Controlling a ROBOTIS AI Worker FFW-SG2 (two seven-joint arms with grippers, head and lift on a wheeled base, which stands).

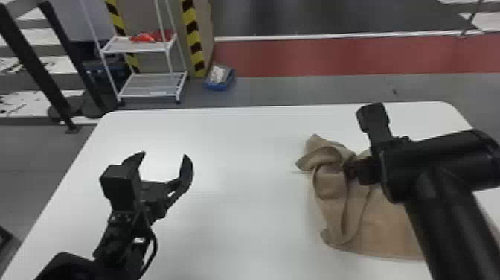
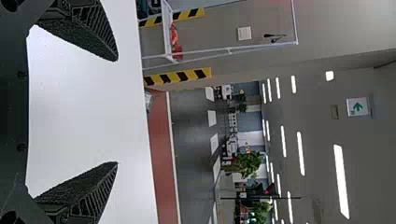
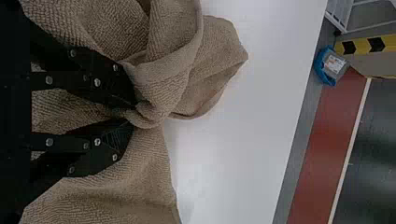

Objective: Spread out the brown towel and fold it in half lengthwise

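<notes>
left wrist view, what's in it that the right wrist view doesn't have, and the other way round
Left wrist view: the open left gripper, a green-arrow sign, a leafy plant and ceiling lights.
Right wrist view: the brown towel, with the right gripper pinching a fold of it.
Both: the white table, the red floor strip and yellow-and-black striping.

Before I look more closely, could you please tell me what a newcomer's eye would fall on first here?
Probably the brown towel, rumpled on the right side of the white table, with a fold pinched in the right gripper. Next would likely be the left gripper, its fingers spread wide and empty over the table's left side.
</notes>
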